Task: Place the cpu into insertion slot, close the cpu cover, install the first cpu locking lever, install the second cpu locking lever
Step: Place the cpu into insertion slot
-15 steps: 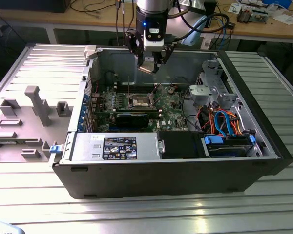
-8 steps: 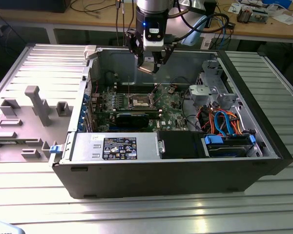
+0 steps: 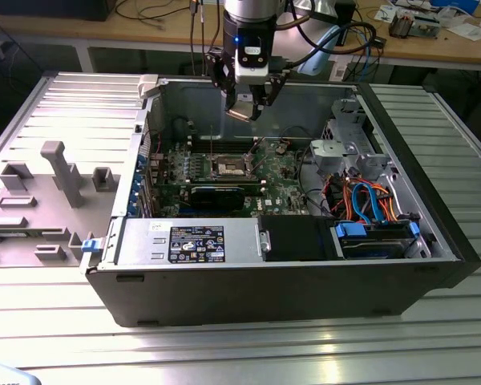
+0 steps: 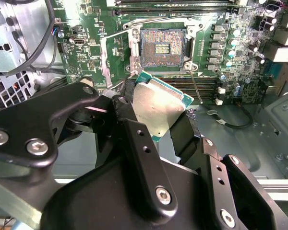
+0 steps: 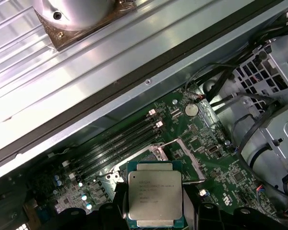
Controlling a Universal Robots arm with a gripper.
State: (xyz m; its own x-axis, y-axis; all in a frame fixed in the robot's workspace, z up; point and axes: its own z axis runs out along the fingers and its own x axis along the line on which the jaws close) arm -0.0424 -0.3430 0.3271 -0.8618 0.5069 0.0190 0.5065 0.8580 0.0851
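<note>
Chip (image 3: 239,115), small flat square, silvery-tan metal top, hanging clamped by edges in black jaws, upper centre of exterior view. Likely handling light, stiff, fragile; edges suiting grip.

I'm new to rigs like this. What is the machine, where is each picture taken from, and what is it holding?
The machine is one robot arm with a gripper at its end. The exterior view looks from off the arm at an open computer case lying on a ribbed metal table. Both wrist views come from cameras riding on the arm. The gripper is shut on the cpu, a flat square chip, held above the motherboard. The insertion slot, the square socket, is uncovered and has no chip in it. Grey holders lie on the table at the exterior view's left.
</note>
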